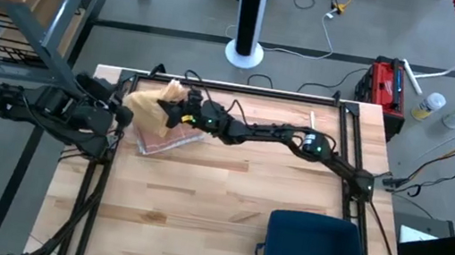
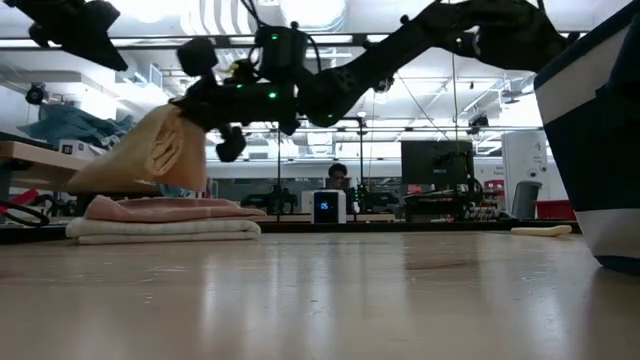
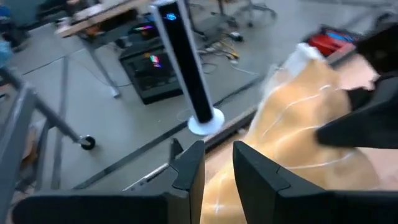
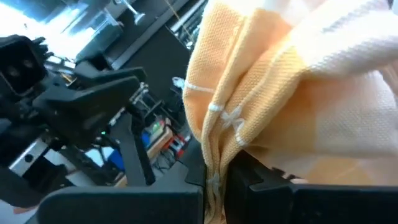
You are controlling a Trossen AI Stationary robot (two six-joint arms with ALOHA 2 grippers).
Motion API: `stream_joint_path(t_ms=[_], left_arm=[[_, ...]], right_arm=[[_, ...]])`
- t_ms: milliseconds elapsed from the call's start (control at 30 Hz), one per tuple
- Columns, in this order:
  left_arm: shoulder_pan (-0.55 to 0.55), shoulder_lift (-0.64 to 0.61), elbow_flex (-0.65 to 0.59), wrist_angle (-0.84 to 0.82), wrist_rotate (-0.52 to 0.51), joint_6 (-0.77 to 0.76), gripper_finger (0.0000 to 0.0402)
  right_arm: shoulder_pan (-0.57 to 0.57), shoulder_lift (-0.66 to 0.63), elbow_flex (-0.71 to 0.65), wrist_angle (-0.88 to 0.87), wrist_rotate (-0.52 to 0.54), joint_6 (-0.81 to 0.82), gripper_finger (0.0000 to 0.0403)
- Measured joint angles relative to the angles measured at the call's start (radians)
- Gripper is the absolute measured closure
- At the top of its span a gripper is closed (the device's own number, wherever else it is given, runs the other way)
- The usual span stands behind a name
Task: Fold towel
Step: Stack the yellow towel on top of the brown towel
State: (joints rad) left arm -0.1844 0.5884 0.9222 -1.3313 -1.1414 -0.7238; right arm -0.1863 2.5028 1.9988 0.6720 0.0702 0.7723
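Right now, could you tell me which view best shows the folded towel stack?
The low view: folded towel stack lies side-on, layers clear. The high view shows it partly under the yellow towel; both wrist views show only yellow cloth.

Both arms are dark, almost black, built of slim tubular links joined by rounded joint housings. The right arm (image 1: 285,137) carries small green lights on two of its joints, and thin black cables loop along its links. The left arm (image 1: 50,108) is bulkier at its wrist, with boxy black housings. The left gripper (image 3: 219,167) has two flat, matte black fingers (image 3: 189,169) with angular, stepped edges.
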Motion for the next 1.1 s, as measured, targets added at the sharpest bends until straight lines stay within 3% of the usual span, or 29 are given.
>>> stream_joint_path(t_ms=[133,267,500,867,1100], left_arm=[[0.000,0.024,0.000,0.068,0.104,0.121,0.0326],[0.000,0.050,-0.023,0.058,0.253,0.103,0.0326],[0.000,0.163,-0.069,0.194,0.400,0.251,0.0324],[0.000,0.479,-0.073,0.187,0.405,0.261,0.0238],[0.000,0.584,-0.074,0.167,0.359,0.217,0.0215]], right_arm=[[0.009,0.012,0.031,-0.080,0.004,-0.031,0.0390],[0.012,0.004,0.032,-0.163,0.030,-0.098,0.0390],[0.032,0.001,0.035,-0.296,0.081,-0.259,0.0390],[0.026,-0.009,0.035,-0.315,0.077,-0.188,0.0390],[-0.030,-0.009,0.035,-0.317,-0.028,-0.068,0.0390]])
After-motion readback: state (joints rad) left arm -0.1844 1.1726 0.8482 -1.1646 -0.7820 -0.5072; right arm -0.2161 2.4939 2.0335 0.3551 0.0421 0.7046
